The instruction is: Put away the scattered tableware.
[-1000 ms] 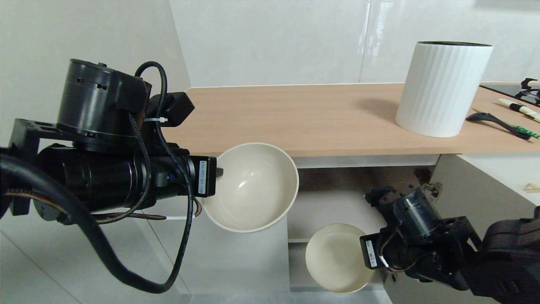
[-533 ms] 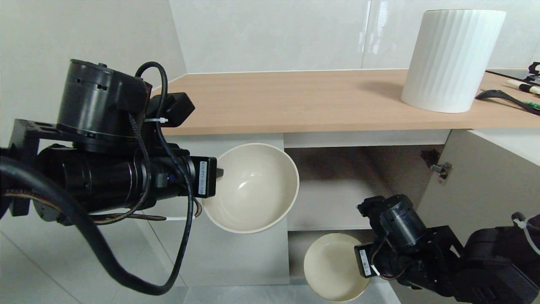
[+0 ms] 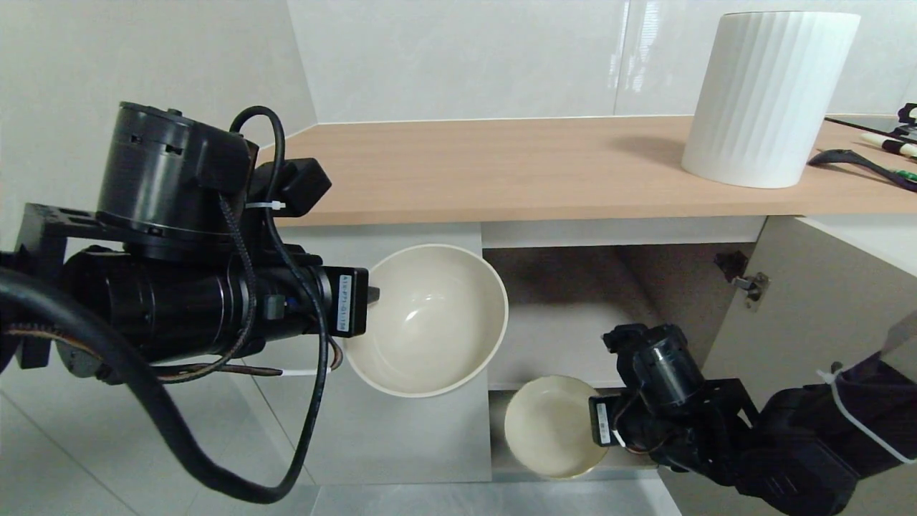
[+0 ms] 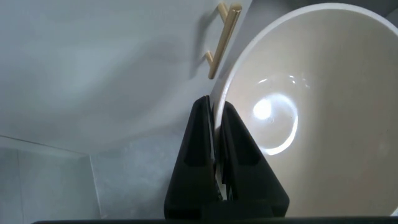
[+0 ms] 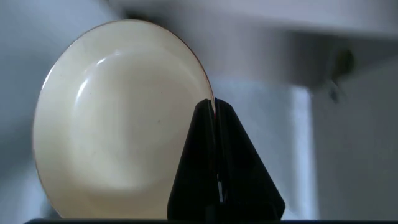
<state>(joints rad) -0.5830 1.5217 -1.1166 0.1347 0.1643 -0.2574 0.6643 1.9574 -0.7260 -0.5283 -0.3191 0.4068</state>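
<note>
**Item 1: bowl**. Deep, round, cream-white with a glossy inside and plain rim; light glints near the bottom. Held in the air, tilted so the opening faces the head cam. It sits in front of the closed cabinet panel, below the countertop edge and just L of the open cabinet. In the L wrist view the bowl wall runs between the two black fingers.

**Item 2: small plate**. Shallow, round, cream, a bit more yellow than the bowl, with a thin darker rim line in the R wrist view. Held nearly on edge, face toward the cam. It is low, at the mouth of the cabinet's lower compartment, overlapping the shelf front edge. Can't tell if it is inside yet.

**Tools.**
- L gripper: narrow, pinched on the bowl's rim, one finger inside and one outside.
- R gripper: narrow, clamped on the plate's rim at its R side.

**Other.**
- White ribbed cylinder container, upright on the countertop, far R.
- Black utensil lying just beside it.
- Cabinet door swung open at R, hinge showing.
- Pale wood handle on a cabinet front beyond the bowl.
</note>
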